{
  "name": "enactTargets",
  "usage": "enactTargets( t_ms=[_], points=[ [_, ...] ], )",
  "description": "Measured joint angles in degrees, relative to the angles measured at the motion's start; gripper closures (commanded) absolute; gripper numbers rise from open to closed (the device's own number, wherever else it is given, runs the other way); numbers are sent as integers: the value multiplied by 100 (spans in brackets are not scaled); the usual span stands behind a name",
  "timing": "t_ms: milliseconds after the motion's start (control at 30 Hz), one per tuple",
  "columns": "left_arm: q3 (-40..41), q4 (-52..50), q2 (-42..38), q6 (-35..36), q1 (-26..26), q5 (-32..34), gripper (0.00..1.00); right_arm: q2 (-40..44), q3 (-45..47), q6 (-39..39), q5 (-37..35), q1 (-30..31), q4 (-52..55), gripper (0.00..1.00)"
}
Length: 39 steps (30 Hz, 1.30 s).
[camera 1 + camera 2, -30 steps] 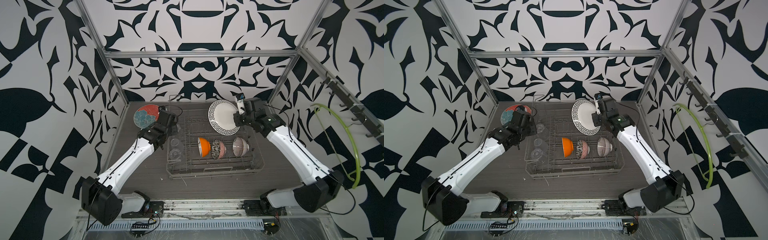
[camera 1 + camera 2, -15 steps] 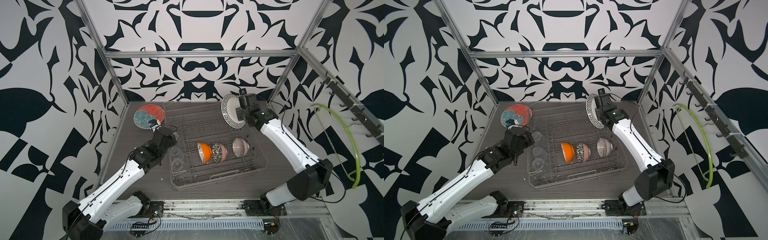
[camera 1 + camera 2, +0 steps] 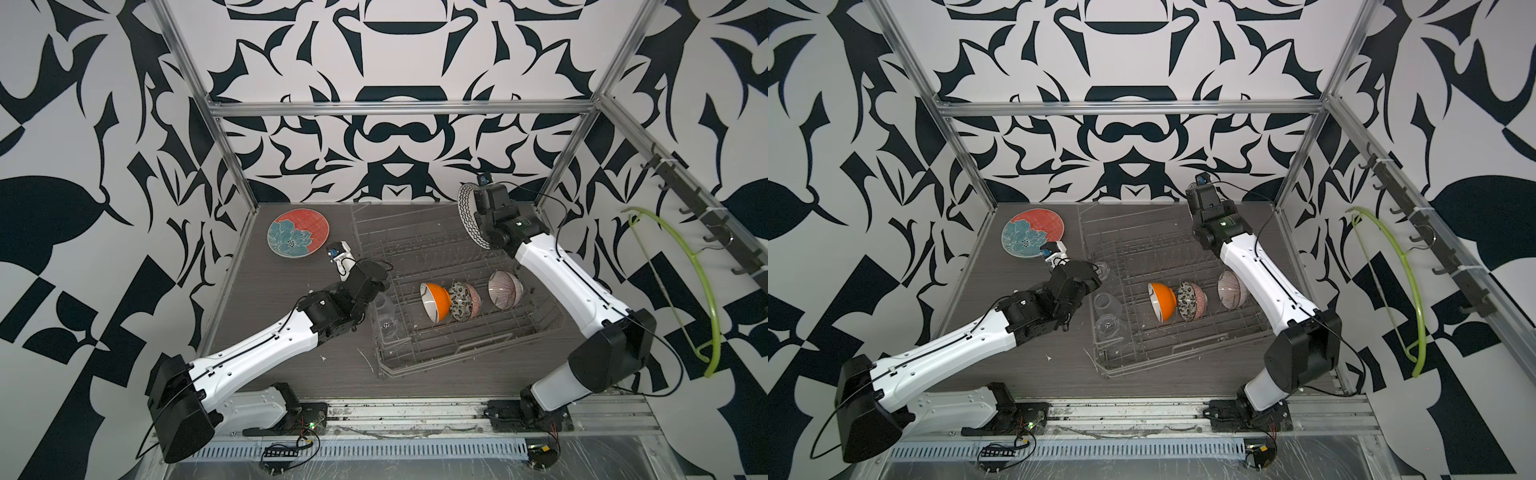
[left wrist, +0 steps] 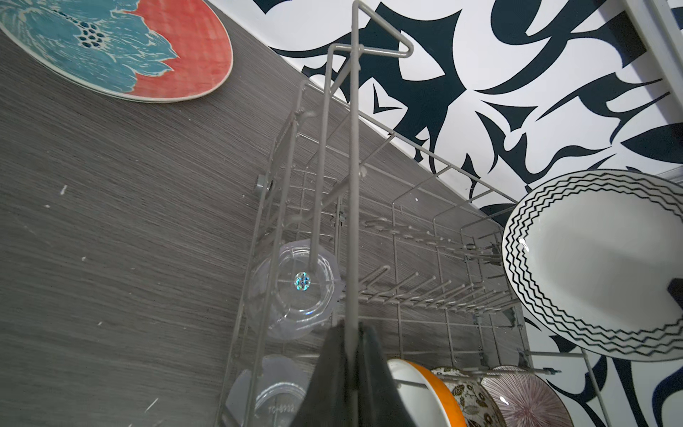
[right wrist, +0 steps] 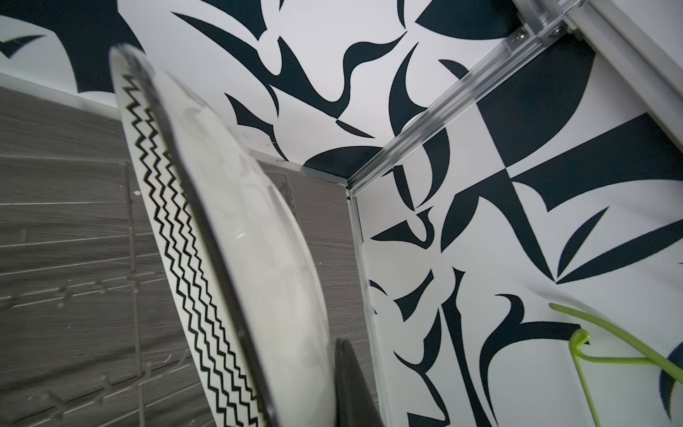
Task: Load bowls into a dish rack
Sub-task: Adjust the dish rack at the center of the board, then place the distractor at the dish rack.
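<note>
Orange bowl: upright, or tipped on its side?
Tipped on its side: the orange bowl stands on its rim inside the dish rack, white inside facing sideways.

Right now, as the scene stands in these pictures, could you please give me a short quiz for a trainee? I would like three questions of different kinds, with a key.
1. True or false: the orange bowl, the floral bowl and the striped bowl all sit inside the dish rack.
2. What is the right gripper shut on? A) the zigzag plate B) a clear glass C) the red-and-teal plate
3. Fill in: the left gripper is shut on a ___ of the dish rack.
Key: 1 true; 2 A; 3 wire.
</note>
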<state>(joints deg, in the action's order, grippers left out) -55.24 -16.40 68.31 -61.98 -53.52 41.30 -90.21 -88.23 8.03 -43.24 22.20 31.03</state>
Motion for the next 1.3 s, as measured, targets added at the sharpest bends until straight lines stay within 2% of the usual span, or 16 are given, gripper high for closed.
enactTargets(
  t_ms=[133,200,600,867,1300],
  points=[
    [57,61,-13,155,-24,210,74,-190,0,214,-223,0,-153,100],
    [114,98,-35,240,-42,387,71,-243,0,313,-315,0,-247,100],
    [149,118,-26,378,-50,645,63,-249,0,776,-763,-11,-612,100],
    [151,111,-33,485,-50,627,57,-249,103,824,-848,-76,-693,100],
    [289,133,-170,505,-50,614,54,-251,485,715,-855,-111,-710,100]
  ],
)
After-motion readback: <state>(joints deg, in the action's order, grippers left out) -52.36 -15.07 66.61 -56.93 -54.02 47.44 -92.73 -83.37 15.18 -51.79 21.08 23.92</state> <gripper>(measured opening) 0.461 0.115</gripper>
